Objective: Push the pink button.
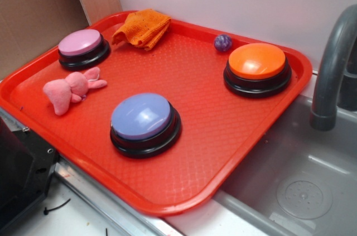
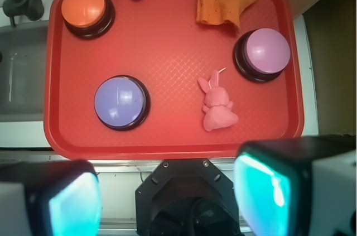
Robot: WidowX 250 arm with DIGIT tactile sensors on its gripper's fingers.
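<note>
**Gripper spread wide above the tray, pink button untouched**

In the wrist view the gripper (image 2: 167, 202) hangs high over the red tray (image 2: 167, 147), its jaws released and set far apart, holding and touching nothing. Both fingers (image 2: 72, 202) fill the lower corners of that picture.

The pink button (image 1: 82, 46) sits in one corner of the tray, just beside the orange cloth (image 1: 143, 27) along the same edge. The pink plush bunny (image 1: 70, 89) lies near it, apart. The lavender-blue button (image 1: 144, 121) sits toward the tray's middle; the orange button (image 1: 257, 67) and a small purple ball (image 1: 222, 42) occupy the far corner.

Both views show the sink basin (image 1: 301, 186) and grey faucet (image 1: 332, 68); the exterior view shows no gripper.
</note>
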